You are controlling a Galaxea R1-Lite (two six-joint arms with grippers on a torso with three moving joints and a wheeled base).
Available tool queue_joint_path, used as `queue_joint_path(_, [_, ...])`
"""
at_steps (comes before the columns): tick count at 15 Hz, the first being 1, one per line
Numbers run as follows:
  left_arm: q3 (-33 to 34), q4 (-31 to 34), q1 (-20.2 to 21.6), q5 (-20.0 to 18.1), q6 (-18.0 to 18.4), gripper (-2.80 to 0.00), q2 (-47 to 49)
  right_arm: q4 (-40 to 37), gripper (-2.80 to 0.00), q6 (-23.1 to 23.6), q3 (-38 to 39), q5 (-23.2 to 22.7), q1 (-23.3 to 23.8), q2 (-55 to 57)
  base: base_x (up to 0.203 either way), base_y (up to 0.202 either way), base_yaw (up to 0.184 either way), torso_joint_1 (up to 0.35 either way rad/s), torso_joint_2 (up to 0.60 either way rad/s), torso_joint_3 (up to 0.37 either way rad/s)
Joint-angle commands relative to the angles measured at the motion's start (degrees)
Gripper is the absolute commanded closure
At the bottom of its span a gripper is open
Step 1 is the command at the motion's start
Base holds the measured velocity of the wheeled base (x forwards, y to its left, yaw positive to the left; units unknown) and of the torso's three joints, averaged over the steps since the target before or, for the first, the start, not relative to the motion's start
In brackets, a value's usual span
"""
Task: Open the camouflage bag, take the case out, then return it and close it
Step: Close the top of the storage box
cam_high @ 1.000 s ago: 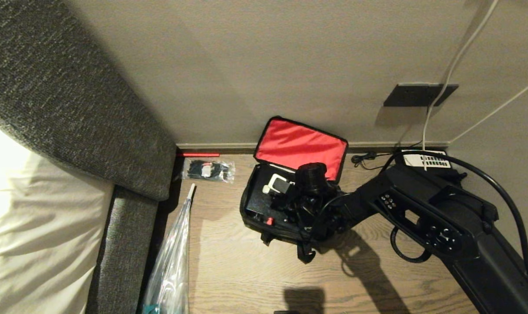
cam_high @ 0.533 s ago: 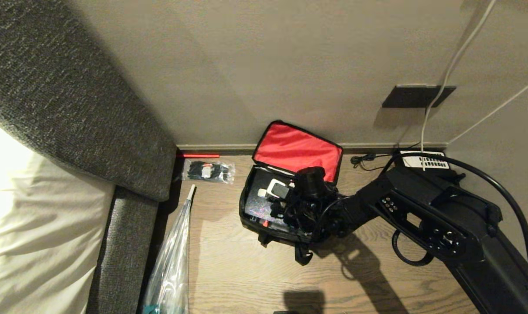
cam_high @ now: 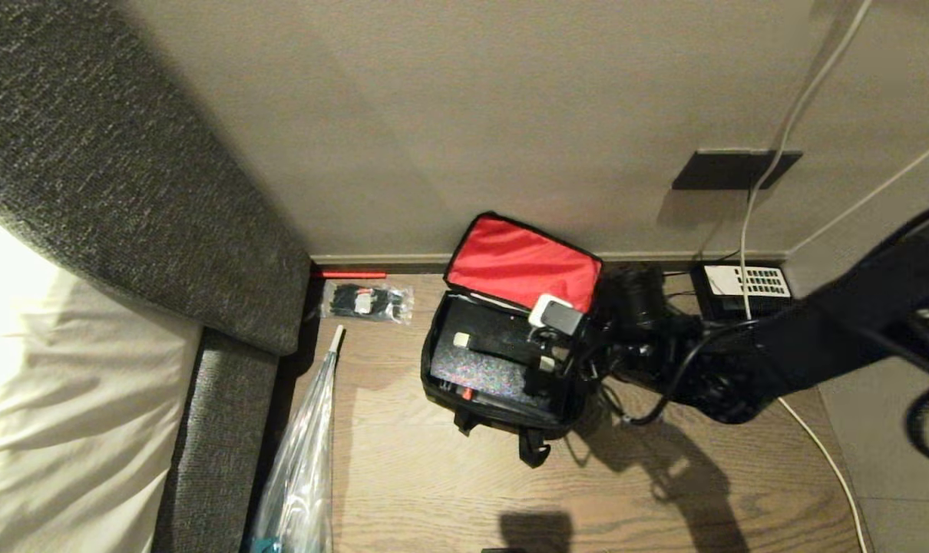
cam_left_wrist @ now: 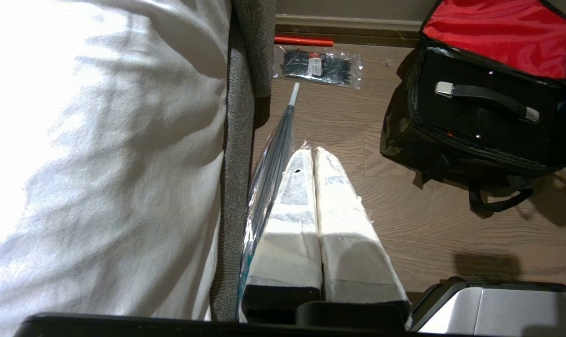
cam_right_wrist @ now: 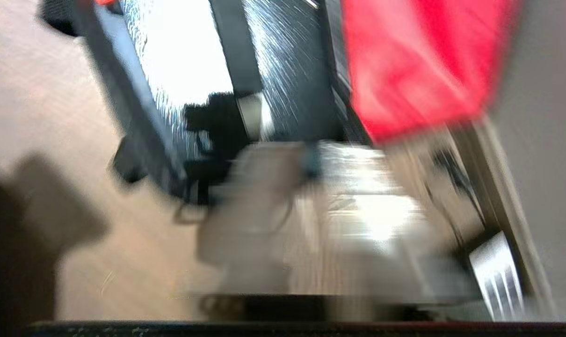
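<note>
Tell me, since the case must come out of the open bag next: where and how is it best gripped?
Probably by the strap handle on top of the case. It stands proud of the flat top, while the camouflage bag walls hug the case's edges. Come straight down from above, fingers either side of the strap's middle, between its pale ends.

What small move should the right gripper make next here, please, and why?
Probably move to the red-lined lid to tip it shut: the flat black case lies inside the green-and-black camouflage bag, the lid leans on the wall, and the right gripper sits beside it.
</note>
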State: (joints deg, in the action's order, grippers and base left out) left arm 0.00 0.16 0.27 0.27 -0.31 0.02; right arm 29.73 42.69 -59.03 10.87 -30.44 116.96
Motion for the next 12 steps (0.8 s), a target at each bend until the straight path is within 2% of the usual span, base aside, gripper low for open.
queue_joint_path(1, [0.1, 0.0, 0.0, 0.0, 0.0, 0.0, -0.1, -3.5, 0.0, -3.1, 10.6, 1.4, 0.5, -22.1, 0.0, 0.0, 0.0, 0.0, 0.0, 0.0])
queue_joint_path(3, [0.1, 0.0, 0.0, 0.0, 0.0, 0.0, -0.1, -8.2, 0.0, -7.4, 18.9, 2.8, 0.7, -35.9, 0.0, 0.0, 0.0, 0.0, 0.0, 0.0])
queue_joint_path(4, [0.1, 0.0, 0.0, 0.0, 0.0, 0.0, -0.1, -13.4, 0.0, -9.8, 21.5, 4.1, 1.0, -45.4, 0.0, 0.0, 0.0, 0.0, 0.0, 0.0])
queue_joint_path(6, [0.1, 0.0, 0.0, 0.0, 0.0, 0.0, -0.1, -28.4, 0.0, -15.1, 24.6, 6.8, 1.4, -63.4, 0.0, 0.0, 0.0, 0.0, 0.0, 0.0])
queue_joint_path(8, [0.1, 0.0, 0.0, 0.0, 0.0, 0.0, -0.1, -42.4, 0.0, -24.2, 28.4, 8.4, 3.5, -79.0, 0.0, 0.0, 0.0, 0.0, 0.0, 0.0])
queue_joint_path(9, [0.2, 0.0, 0.0, 0.0, 0.0, 0.0, -0.1, -46.7, 0.0, -28.4, 30.2, 7.4, 5.9, -85.3, 0.0, 0.0, 0.0, 0.0, 0.0, 0.0])
queue_joint_path(12, [0.2, 0.0, 0.0, 0.0, 0.0, 0.0, -0.1, -53.1, 0.0, -38.5, 41.3, -3.0, 16.6, -99.4, 0.0, 0.0, 0.0, 0.0, 0.0, 0.0])
